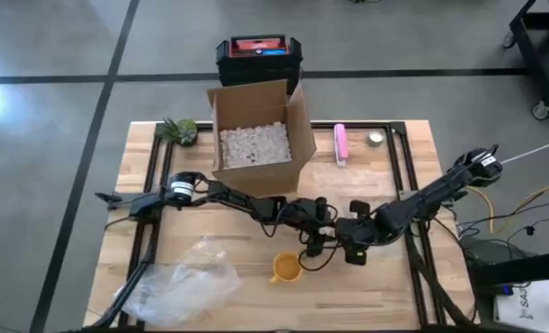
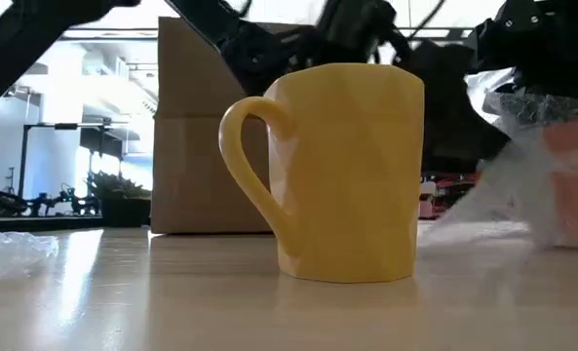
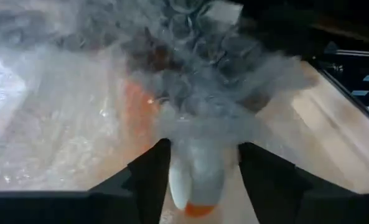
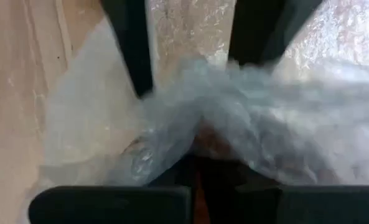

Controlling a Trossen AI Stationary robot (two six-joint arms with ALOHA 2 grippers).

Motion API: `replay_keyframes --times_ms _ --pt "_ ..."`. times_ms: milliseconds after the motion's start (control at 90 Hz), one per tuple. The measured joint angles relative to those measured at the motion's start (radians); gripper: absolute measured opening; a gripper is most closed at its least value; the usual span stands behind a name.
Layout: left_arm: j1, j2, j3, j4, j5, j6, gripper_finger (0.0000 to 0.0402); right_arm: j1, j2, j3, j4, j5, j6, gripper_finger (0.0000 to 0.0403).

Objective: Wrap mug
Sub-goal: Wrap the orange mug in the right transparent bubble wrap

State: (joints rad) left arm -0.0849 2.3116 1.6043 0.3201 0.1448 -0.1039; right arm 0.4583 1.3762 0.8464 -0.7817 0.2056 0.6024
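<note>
A yellow mug (image 2: 339, 174) stands upright and unwrapped on the wooden counter (image 1: 385, 287), handle to the side in the low view, which fills with it; from above it is a small cup (image 1: 286, 267) near the counter's front edge. The wrist views and the low view reveal bubble wrap (image 3: 196, 106) bunched around something orange. The left tool (image 3: 198, 171) has its fingers spread either side of that bundle; the right tool (image 4: 190, 53) also straddles the crumpled film (image 4: 246, 124), though whether it pinches cannot be told. Overhead, both arms reach low to meet just behind the mug, in front of a cardboard box (image 1: 255, 137) of packing peanuts. More loose plastic (image 1: 177, 282) lies at the front left.
</note>
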Motion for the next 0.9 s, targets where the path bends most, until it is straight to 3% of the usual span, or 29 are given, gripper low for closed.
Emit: replay_keyframes --times_ms 122,356,711,900 --pt "-0.002 -0.005 0.022 -0.125 -0.006 0.046 0.0123 -0.001 0.000 -0.001 0.007 0.005 0.012 0.0000" --pt "-0.001 -0.032 0.021 -0.161 -0.028 0.054 0.0032 -0.002 -0.002 -0.001 0.019 0.011 -0.011 0.0000" --pt "-0.029 -0.197 0.001 -0.548 -0.031 0.033 0.0044 -0.010 0.002 -0.002 0.233 0.007 -0.032 0.0000" --pt "-0.050 -0.216 -0.047 -0.510 -0.038 0.030 0.0045 -0.052 0.047 -0.002 0.309 -0.003 -0.075 0.0000"
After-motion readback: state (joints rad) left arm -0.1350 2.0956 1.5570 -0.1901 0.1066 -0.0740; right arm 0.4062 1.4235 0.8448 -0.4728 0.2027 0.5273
